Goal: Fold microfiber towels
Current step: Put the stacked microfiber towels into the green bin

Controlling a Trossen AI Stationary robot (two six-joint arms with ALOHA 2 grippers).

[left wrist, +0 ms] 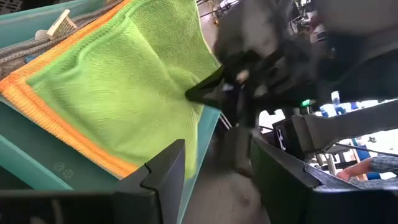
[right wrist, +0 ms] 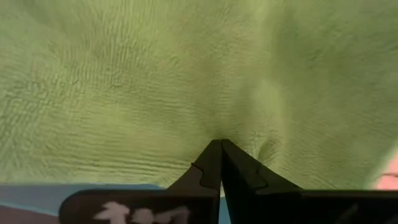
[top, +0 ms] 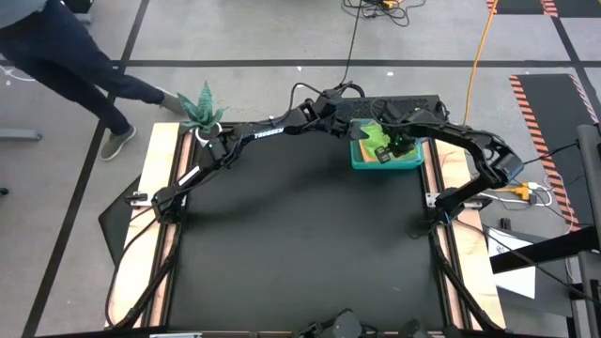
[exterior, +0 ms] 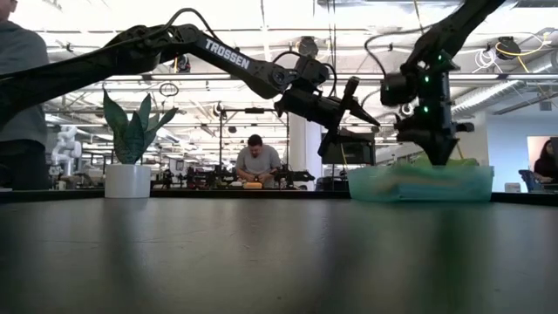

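A lime green towel (left wrist: 118, 93) lies on top of a stack in the teal tray (top: 362, 163) at the table's far right. A yellow-orange towel (left wrist: 59, 127) lies under it, with a grey cloth edge (left wrist: 22, 55) beyond; the other towels are hidden. My right gripper (right wrist: 219, 148) points down into the tray, shut on the green towel. It also shows in the left wrist view (left wrist: 200, 93). My left gripper (left wrist: 217, 155) is open and empty, hanging just beside the tray's left side (exterior: 349, 109). My right gripper pinches a small bunch of the lime green towel's top face (right wrist: 214, 134) between its two shut fingertips, close to the towel's edge. The fingers come from above, pointing down. The towel lies on the stack in the tray, and creases run toward the fingertips.
A potted plant (top: 202, 115) stands at the table's far left corner. A person (top: 56, 56) walks past the far left of the table. The black mat (top: 300, 244) covers the table's middle and near part. Cables lie by the right edge (top: 521, 192).
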